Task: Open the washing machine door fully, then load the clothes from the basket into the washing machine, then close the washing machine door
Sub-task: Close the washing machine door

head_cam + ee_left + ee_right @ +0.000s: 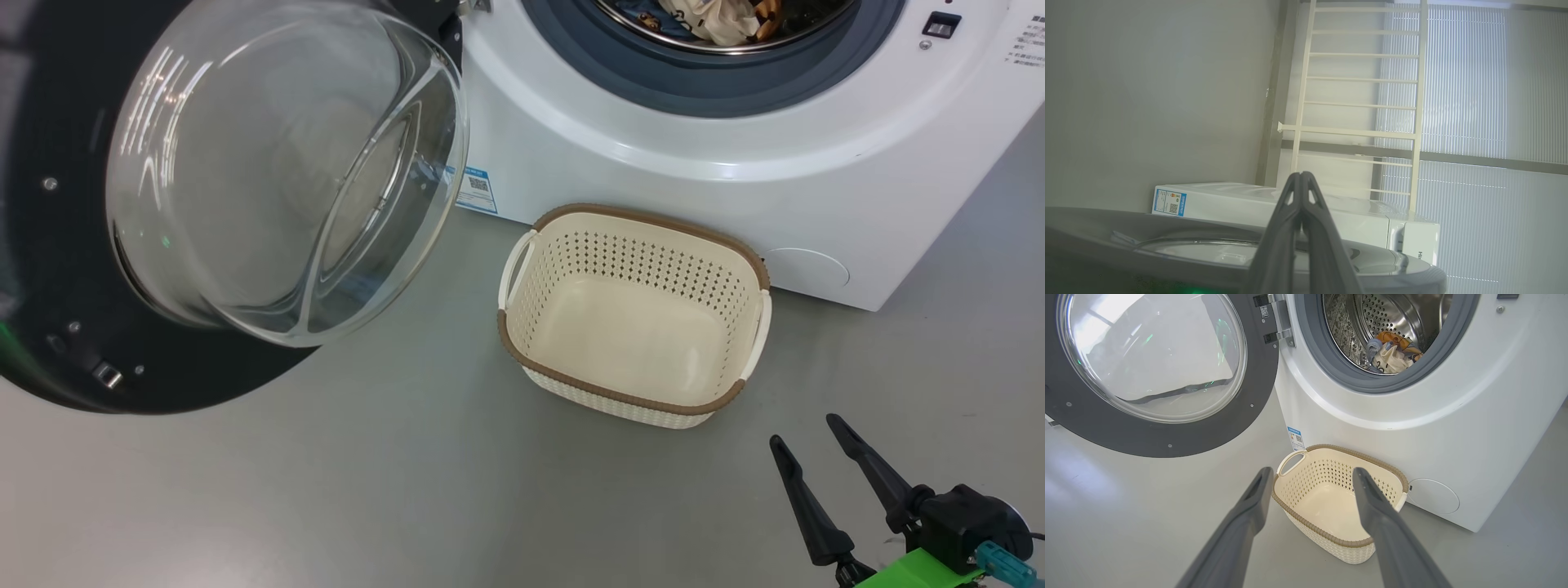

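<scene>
1. We see the washing machine door [57, 269] swung wide open at the left of the head view, its glass bowl bulging toward us out of the dark inner face.
2. The washing machine [653, 155] stands on the grey floor [326, 490], its drum mouth uncovered.
3. The clothes [1390, 355] lie inside the steel drum, just behind the gasket, showing cream, orange and blue parts.
4. The basket [624, 398] sits upright on the floor, just in front of the machine's lower front, its bottom bare.
5. Our right tool [804, 430] hovers near the basket, fingers spread, gripping nothing.
6. Our left tool [1300, 174] has its fingers pressed together, nothing pinched, over the door's curved edge; we cannot tell whether it touches.
</scene>
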`<state>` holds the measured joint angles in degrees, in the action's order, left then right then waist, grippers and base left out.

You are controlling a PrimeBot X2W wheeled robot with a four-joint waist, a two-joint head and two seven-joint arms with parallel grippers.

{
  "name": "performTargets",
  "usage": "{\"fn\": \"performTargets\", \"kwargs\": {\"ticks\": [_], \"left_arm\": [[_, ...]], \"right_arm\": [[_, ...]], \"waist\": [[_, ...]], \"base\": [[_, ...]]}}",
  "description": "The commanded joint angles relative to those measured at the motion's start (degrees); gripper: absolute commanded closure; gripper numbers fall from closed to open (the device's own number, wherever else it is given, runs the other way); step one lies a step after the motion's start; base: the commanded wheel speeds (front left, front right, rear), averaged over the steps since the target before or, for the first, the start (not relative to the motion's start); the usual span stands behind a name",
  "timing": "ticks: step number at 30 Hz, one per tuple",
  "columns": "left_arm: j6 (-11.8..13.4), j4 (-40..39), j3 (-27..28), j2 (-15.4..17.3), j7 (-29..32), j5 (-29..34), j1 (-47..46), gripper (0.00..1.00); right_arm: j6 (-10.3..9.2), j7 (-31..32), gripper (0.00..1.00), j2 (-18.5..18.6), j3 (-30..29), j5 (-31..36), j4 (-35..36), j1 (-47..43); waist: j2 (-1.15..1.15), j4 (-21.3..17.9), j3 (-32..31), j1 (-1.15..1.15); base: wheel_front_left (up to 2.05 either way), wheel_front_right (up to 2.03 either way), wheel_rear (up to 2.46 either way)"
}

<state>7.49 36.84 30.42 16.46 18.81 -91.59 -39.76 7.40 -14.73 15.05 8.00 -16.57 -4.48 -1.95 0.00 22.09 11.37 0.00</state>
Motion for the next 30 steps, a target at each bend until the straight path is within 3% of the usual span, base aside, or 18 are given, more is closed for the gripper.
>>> {"fn": "performTargets", "kwargs": {"ticks": [1, 17, 30], "left_arm": [[-0.7, -0.6, 0.3, 3.8, 1.5, -0.3, -1.3, 1.00], [-4.7, -3.8, -3.4, 1.9, 16.3, -3.5, 3.2, 1.00], [-1.2, -19.5, -6.0, -2.7, 24.0, -5.2, 13.8, 1.00]], "right_arm": [[0.09, -0.3, 0.00, 1.2, 1.0, 0.2, 1.5, 1.4], [0.09, -0.3, 0.00, 1.0, 0.7, 0.5, 1.3, 0.7], [0.09, -0.3, 0.00, -0.9, 0.9, 0.5, 1.0, 0.1]], "waist": [[0.00, -0.1, 0.0, 0.00], [0.00, 0.4, -1.0, 0.00], [0.00, 0.3, -3.1, 0.00]], "base": [[0.00, 0.00, 0.00], [0.00, 0.00, 0.00], [0.00, 0.00, 0.00]]}}
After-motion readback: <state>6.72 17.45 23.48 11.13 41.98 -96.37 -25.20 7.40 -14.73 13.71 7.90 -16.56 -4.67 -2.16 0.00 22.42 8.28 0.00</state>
